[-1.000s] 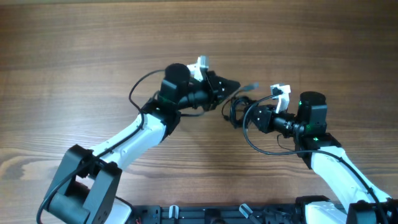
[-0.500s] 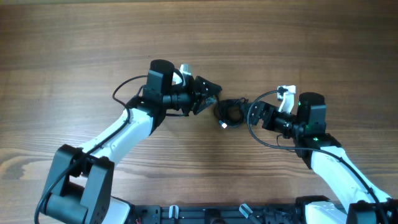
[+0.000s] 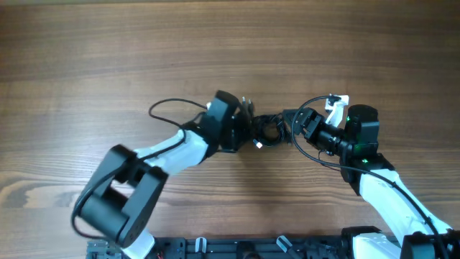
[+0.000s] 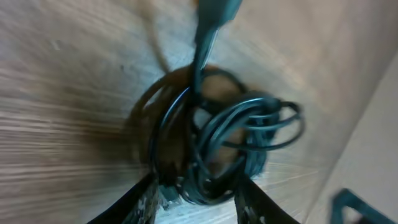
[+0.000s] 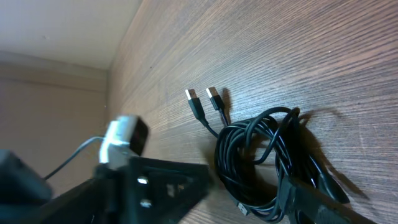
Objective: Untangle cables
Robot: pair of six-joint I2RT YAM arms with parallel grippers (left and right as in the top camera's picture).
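Note:
The cables [image 3: 272, 129] lie as one small dark coil on the wooden table, between my two grippers. My left gripper [image 3: 251, 132] is at the coil's left side. In the blurred left wrist view the coil [image 4: 217, 137] fills the gap at the tips of the parted fingers [image 4: 146, 199]. My right gripper [image 3: 296, 128] stands wide open at the coil's right side, and one of its fingers [image 5: 311, 199] lies over the coil's edge [image 5: 261, 155]. Two plug ends [image 5: 203, 96] stick out of the coil side by side. A light plug [image 3: 259, 144] shows below it.
Thick black arm cables loop beside the left arm [image 3: 169, 108] and under the right one [image 3: 316, 155]. A blurred dark wedge with a white block [image 5: 124, 134] sits left of the coil in the right wrist view. The arm bases [image 3: 273, 248] line the front edge.
Both grippers went from shut to open. The cables dropped into a coil on the table. My left arm came down to the coil. The right arm barely moved.

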